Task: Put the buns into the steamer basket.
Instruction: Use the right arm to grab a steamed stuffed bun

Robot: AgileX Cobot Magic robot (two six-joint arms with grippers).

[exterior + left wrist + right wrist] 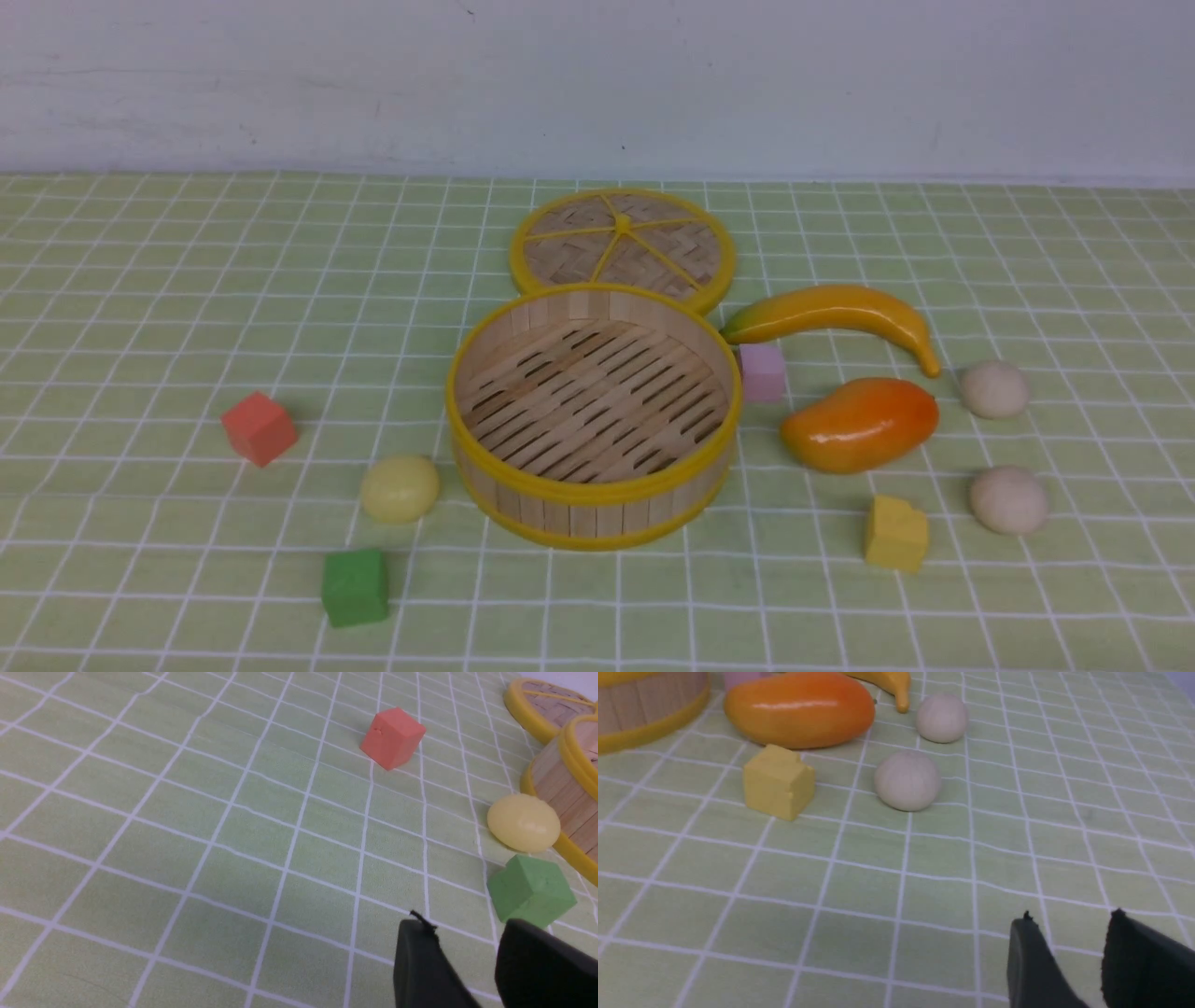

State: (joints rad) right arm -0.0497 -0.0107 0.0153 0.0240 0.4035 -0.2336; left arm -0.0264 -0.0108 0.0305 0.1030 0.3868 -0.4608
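The steamer basket (569, 509) is pale wood slats with smooth yellow rims — the lid (579, 233) woven strips. The mango (798, 709) is glossy, the yellow bun (523, 822) smooth, faintly shiny; the beige bun (907, 780) and yellow cube (777, 781) look matt. My fingers (1031, 961) are matt black.

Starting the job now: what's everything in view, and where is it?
steamer basket: one, bamboo with yellow rims, centre, empty.
lid: one, woven, yellow-rimmed, flat behind the basket.
pale yellow bun: one, left of the basket.
off-white buns: two, far right.
banana: one, yellow, right of the lid.
mango: one, orange, right of the basket.
cubes: four; red and green on the left, pink and yellow on the right.
left gripper: black, open, empty.
right gripper: black, open, empty.
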